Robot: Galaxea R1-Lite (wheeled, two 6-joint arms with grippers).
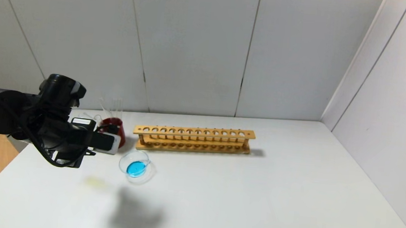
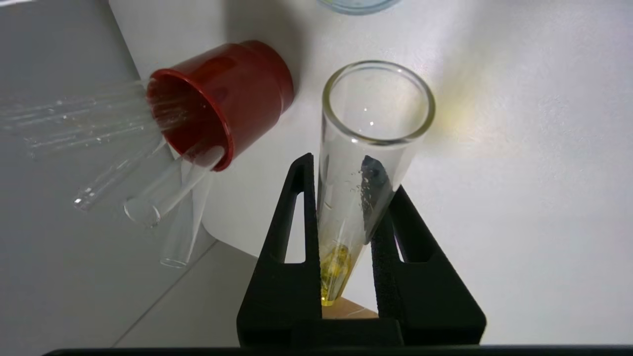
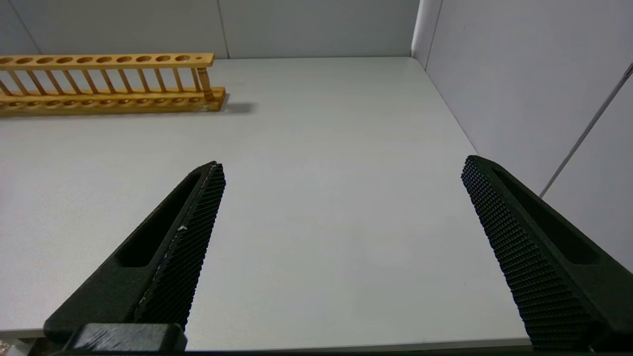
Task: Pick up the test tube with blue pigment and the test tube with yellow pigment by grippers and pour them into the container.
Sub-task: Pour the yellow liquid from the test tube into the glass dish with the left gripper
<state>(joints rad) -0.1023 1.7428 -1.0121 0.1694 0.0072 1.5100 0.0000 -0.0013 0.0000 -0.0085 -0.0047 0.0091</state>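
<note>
Left gripper (image 2: 346, 198), at the bench's (image 1: 253, 205) left edge beside the red cup (image 2: 232, 94), clamped on the yellow tube (image 2: 368, 163), its fingers pinching the upper half above a short column of yellow liquid. The container (image 1: 136, 166) lies just beyond, already holding blue liquid (no blue tube can be made out; plain tubes (image 2: 148, 198) stand in the cup). Right gripper (image 3: 341, 198) is parked over the bench's right side, fingers wide apart. Glass tube: light, rigid, smooth and breakable; a firm but gentle mid-length hold probably suits, tipping slowly so the mouth meets the container's rim. The rack (image 1: 193, 139) stands empty.
</note>
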